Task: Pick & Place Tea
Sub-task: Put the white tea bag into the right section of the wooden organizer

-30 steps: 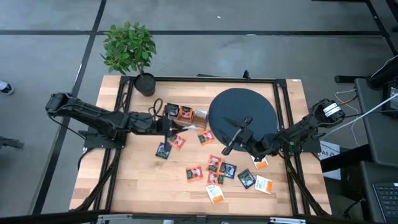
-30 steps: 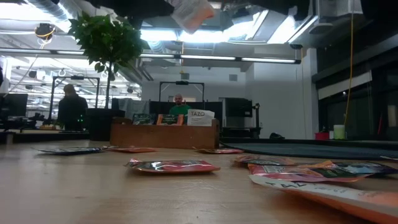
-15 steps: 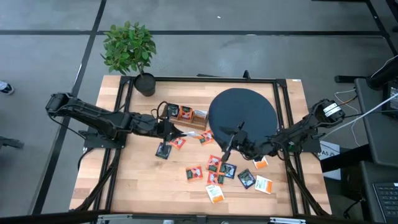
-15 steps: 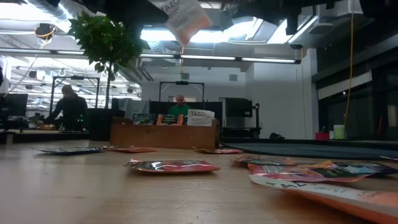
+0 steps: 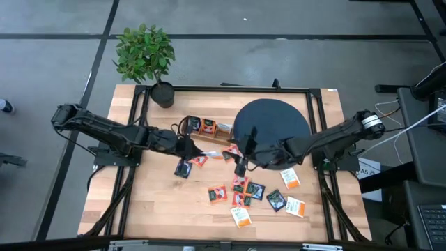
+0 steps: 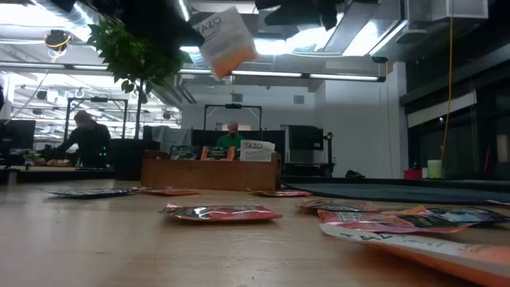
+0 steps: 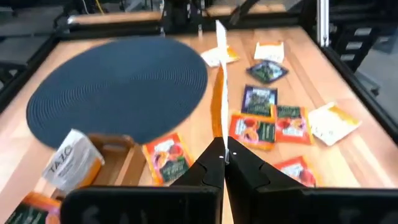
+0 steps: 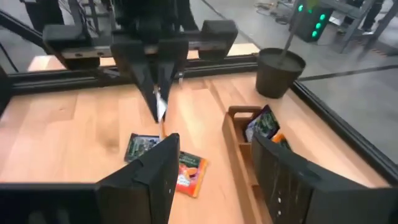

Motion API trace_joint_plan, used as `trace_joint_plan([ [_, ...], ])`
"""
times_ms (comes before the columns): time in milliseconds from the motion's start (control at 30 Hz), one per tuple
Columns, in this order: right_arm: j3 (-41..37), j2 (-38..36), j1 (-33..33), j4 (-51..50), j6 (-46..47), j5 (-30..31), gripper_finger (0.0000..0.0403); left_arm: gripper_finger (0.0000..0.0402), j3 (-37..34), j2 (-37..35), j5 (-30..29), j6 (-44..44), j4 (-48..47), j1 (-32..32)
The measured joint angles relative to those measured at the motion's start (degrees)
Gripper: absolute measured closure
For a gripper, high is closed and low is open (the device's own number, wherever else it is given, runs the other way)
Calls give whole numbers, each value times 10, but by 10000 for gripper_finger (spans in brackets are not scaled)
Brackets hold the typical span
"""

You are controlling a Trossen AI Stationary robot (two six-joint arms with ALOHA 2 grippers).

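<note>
1. as the right arm has swung in from the disc's right side toward the middle of the table, the right gripper (image 8: 216, 149) now faces the left gripper (image 7: 222, 149) at close range, fingers part open with nothing between them.
2. the left gripper stays pinched shut on a white-and-orange tea sachet (image 7: 219, 81), held edge-on in the air above the table, pointing at the right gripper. this looks like a handover being set up; the sachet is not yet between the right fingers.
3. just below the two grippers lie a red-orange sachet (image 5: 200, 160) and a dark sachet (image 5: 182, 169), flat on the wood.
4. beside them stands the wooden compartment tray (image 8: 233, 134), already holding a few sachets. the right fingers are well above its wall.
5. nearer the front edge, the loose sachets (image 5: 244, 188) lie scattered, some overlapping.
6. the black round disc (image 5: 272, 122) lies under the right arm.
7. a potted plant (image 5: 144, 52) stands at the far corner.
8. beyond the table, a seated person (image 6: 231, 135) and another person (image 6: 89, 135) are in the room.
</note>
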Motion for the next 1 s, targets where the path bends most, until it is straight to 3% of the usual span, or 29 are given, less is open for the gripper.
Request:
trace_joint_plan([
  [133, 37, 0, -2, -73, 2, -3, 203, 400, 40, 8, -1, -3, -70, 7],
  [300, 46, 0, -2, -81, 1, -54, 203, 400, 85, 47, 8, 14, -120, 14],
  [467, 45, 0, -2, -112, 3, -60, 203, 399, 130, 105, 28, 42, -160, 19],
  [767, 45, 0, -2, -158, 55, -90, 203, 399, 201, 164, 28, 86, -174, 19],
  [1000, 45, 0, -2, -178, 61, -99, 203, 399, 212, 169, 15, 86, -185, 19],
])
